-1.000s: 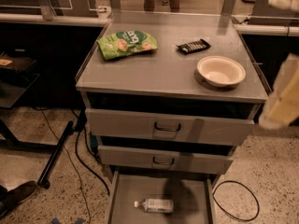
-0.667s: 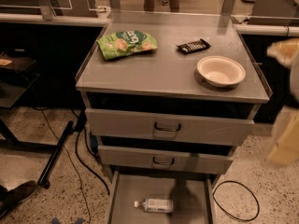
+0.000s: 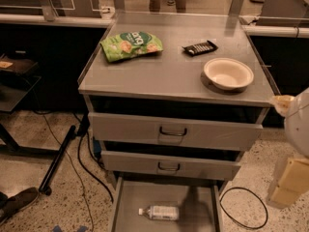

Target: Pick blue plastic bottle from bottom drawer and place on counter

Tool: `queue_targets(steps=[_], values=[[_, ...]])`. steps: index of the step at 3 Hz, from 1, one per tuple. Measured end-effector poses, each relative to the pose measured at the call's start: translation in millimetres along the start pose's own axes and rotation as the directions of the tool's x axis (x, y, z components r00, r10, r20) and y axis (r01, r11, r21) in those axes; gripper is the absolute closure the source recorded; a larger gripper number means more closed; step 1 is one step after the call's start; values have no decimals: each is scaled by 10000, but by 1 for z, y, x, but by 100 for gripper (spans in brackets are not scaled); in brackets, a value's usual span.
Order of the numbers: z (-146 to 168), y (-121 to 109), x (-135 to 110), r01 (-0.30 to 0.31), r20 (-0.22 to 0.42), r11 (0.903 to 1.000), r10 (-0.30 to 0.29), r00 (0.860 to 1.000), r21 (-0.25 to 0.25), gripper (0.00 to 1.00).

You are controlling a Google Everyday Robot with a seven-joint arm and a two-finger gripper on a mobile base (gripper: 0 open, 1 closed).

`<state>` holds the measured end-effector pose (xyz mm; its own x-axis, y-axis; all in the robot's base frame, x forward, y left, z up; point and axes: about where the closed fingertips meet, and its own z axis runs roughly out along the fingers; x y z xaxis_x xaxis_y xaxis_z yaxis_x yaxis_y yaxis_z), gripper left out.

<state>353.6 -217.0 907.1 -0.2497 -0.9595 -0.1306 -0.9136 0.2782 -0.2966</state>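
Note:
The blue plastic bottle (image 3: 159, 212) lies on its side on the floor of the open bottom drawer (image 3: 195, 202), its white cap pointing left. The counter (image 3: 169, 74) is the grey steel top of the cabinet. My gripper (image 3: 286, 181) shows as a pale blurred shape at the right edge, beside the cabinet at about the height of the middle drawer. It is well to the right of the bottle and above it, and touches nothing. Part of the white arm (image 3: 299, 124) sits above it.
On the counter lie a green snack bag (image 3: 131, 45), a dark wrapped bar (image 3: 200, 47) and a white bowl (image 3: 228, 73). Two closed drawers with loop handles (image 3: 173, 132) sit above the open one. A cable loop (image 3: 244, 207) and a black stand leg (image 3: 58, 158) are on the floor.
The arm and gripper at the right edge have moved downward, from counter height to beside the drawers. The bottle and the things on the counter have not moved.

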Motion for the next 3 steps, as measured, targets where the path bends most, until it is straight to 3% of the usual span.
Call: queue_targets(steps=[1,2,3], values=[[40,31,-11,-80,856,9956,161,9962,-932,0],[112,62,-30,-76,1289,9809,333,9911,-1944,0],[112,62,-30,-77,1289,9809,333,9911,-1944,0]])
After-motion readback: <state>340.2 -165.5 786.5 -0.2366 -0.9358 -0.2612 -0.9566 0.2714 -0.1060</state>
